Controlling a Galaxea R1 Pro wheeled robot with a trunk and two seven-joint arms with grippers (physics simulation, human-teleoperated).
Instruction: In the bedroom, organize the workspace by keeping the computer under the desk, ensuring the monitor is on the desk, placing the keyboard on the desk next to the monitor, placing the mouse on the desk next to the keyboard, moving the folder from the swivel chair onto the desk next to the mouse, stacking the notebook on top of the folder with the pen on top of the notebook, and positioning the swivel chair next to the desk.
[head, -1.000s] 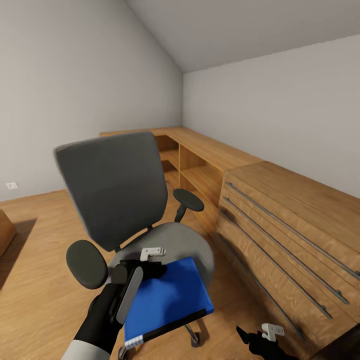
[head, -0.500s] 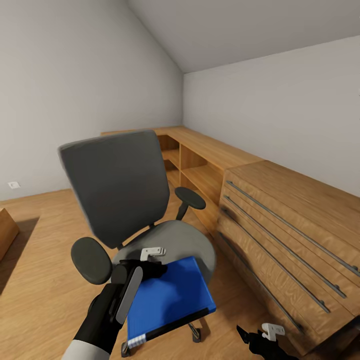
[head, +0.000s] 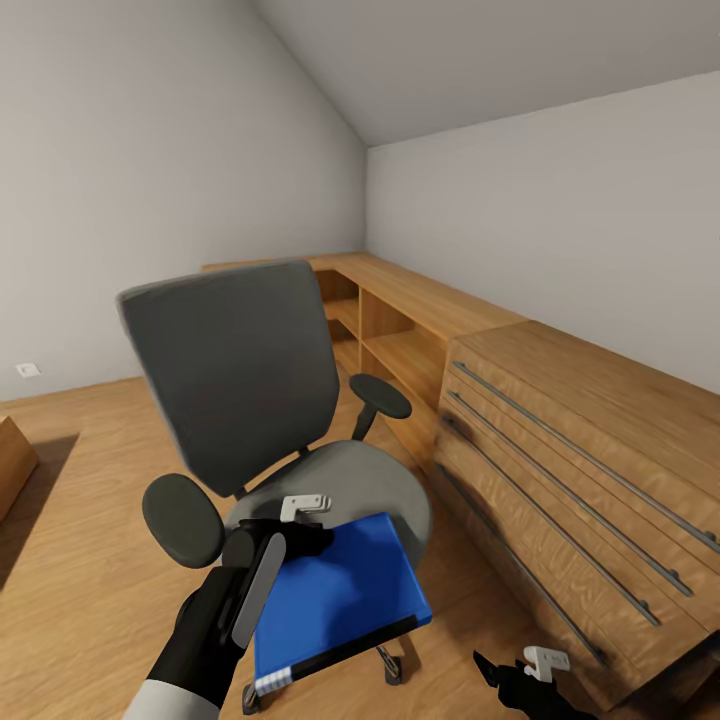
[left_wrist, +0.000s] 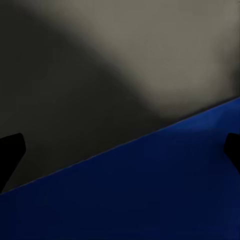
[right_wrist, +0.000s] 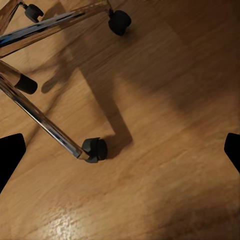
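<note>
Here, left pincer (head: 296, 527) wide over folder (head: 335, 592) on swivel chair (head: 240, 400); right pincer (head: 525, 668) wide, low

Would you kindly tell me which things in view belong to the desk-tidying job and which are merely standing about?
Belonging to the job:
- folder, lying on the chair seat
- swivel chair
- left claw, at the folder's edge

Merely standing about:
- wooden drawer cabinet
- wooden shelving
</note>
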